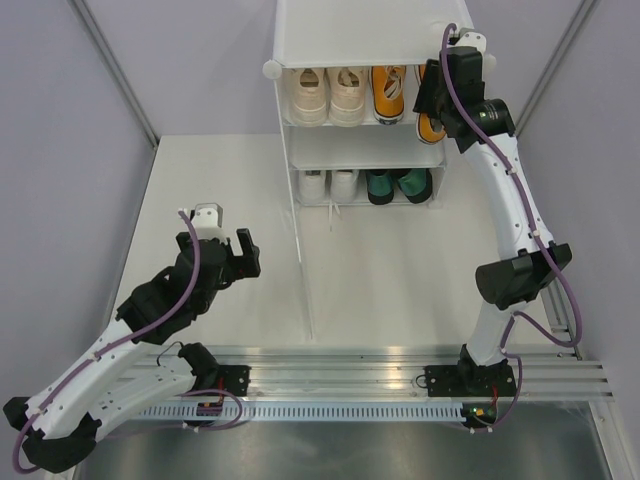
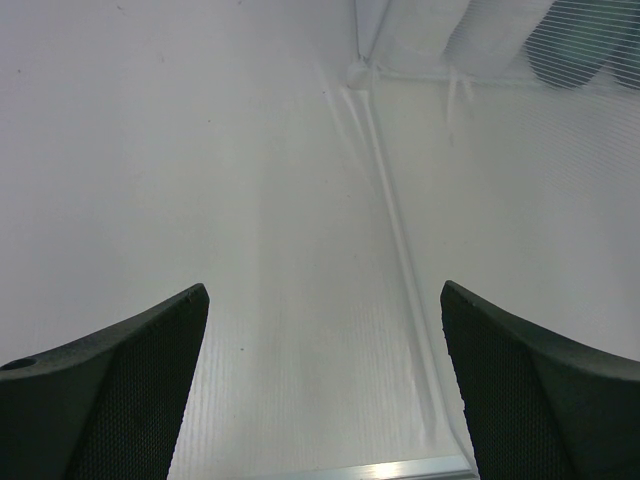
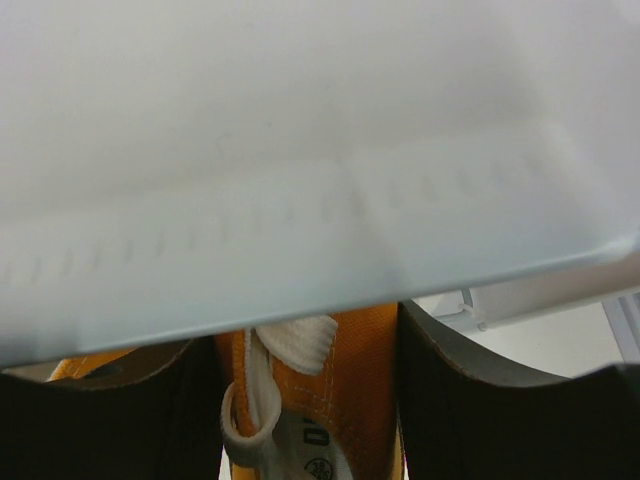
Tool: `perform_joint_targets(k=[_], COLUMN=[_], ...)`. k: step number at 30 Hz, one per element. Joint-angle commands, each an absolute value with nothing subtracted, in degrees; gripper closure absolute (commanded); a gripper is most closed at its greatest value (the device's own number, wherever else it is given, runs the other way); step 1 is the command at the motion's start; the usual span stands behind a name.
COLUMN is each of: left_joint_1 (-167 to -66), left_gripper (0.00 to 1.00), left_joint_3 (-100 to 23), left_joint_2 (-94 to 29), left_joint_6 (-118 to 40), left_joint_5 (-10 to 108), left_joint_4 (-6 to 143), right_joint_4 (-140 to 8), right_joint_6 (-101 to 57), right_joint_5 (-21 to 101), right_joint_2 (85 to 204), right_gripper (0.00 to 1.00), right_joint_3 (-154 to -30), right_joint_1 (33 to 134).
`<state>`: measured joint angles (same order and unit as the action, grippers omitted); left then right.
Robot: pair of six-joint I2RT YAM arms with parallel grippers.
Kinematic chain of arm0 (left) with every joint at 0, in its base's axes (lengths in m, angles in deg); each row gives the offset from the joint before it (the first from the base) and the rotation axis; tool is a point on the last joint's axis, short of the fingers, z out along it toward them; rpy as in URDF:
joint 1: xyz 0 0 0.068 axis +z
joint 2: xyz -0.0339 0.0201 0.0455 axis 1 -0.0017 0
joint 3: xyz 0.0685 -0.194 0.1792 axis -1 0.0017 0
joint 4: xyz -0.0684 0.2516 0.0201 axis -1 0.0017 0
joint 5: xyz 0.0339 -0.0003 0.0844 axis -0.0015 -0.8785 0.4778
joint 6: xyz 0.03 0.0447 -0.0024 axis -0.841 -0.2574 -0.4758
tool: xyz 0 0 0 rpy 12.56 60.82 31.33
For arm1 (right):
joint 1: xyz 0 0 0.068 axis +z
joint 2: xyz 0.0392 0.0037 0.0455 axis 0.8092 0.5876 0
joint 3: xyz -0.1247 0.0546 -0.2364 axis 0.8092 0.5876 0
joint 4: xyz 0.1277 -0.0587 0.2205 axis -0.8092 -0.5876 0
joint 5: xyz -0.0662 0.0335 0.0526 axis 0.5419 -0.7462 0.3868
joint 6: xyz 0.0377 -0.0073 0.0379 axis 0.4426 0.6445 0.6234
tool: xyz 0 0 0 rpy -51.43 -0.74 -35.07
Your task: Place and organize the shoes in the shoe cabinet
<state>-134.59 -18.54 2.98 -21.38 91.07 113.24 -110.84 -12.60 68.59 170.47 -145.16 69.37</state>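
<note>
The shoe cabinet [image 1: 355, 30] stands at the back of the table, its white panel [image 3: 300, 150] filling most of the right wrist view. Its upper tier holds a pair of cream sneakers [image 1: 330, 95] and one orange sneaker [image 1: 388, 95]. On the lower tier sit white sneakers [image 1: 328, 185] and dark green flats [image 1: 398, 185]. My right gripper [image 1: 437, 100] [image 3: 300, 350] is at the upper tier's right end, shut on the second orange sneaker [image 1: 431, 126] [image 3: 340, 390] at its collar. My left gripper [image 1: 228, 238] [image 2: 322, 292] hovers open over bare table, left of the cabinet.
A translucent panel [image 1: 300, 250] [image 2: 395, 220] runs forward from the cabinet's left side toward the near edge, just right of my left gripper. An aluminium rail [image 1: 380, 375] crosses the table's near edge. Grey walls close in both sides.
</note>
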Motion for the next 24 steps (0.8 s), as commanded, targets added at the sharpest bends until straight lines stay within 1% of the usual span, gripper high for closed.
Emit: perform_joint_targets(k=[1, 8, 11, 14, 15, 17, 18, 20, 21, 23, 24], left_joint_1=[-134.03, -133.94, -133.94, -133.76, -133.68, -133.67, -133.59, -133.67, -133.59, -133.59, -133.59], left_gripper=[0.00, 0.00, 0.01, 0.01, 0.00, 0.01, 0.00, 0.00, 0.00, 0.00, 0.00], left_joint_3=[-18.22, -18.22, -18.30, -18.30, -18.30, -18.30, -18.30, -18.30, -18.30, -18.30, -18.30], left_joint_2=[2.84, 2.67, 2.41, 2.23, 2.14, 2.23, 2.31, 2.23, 2.23, 2.14, 2.23], left_joint_6=[-23.54, -23.46, -23.46, -23.55, -23.46, -23.55, -23.55, -23.55, -23.55, -23.55, -23.55], left_joint_5=[90.60, 90.60, 90.34, 90.16, 90.16, 90.16, 90.08, 89.99, 89.90, 89.81, 89.81], left_joint_4=[110.82, 110.91, 110.82, 110.91, 110.91, 110.82, 110.91, 110.82, 110.82, 110.91, 110.82], right_joint_4=[-100.13, -98.63, -97.14, -96.35, -96.09, -95.82, -95.73, -95.64, -95.64, -95.64, -95.64], right_joint_6=[-13.32, -13.40, -13.23, -13.06, -13.05, -13.05, -13.14, -13.14, -13.14, -13.05, -13.14], right_joint_5=[70.49, 70.49, 70.49, 70.41, 70.41, 70.58, 70.49, 70.58, 70.58, 70.84, 70.93], right_joint_2=[173.79, 173.62, 172.74, 172.12, 171.95, 171.95, 171.77, 171.77, 171.77, 171.60, 171.51], right_gripper=[0.87, 0.85, 0.82, 0.72, 0.64, 0.59, 0.54, 0.51, 0.48, 0.44, 0.40], right_joint_3=[-147.28, -143.16, -140.08, -138.23, -137.88, -137.00, -136.82, -136.38, -136.29, -135.68, -135.50], right_joint_1=[68.96, 68.96, 68.96, 68.96, 68.96, 68.87, 68.95, 68.87, 68.95, 68.96, 68.96])
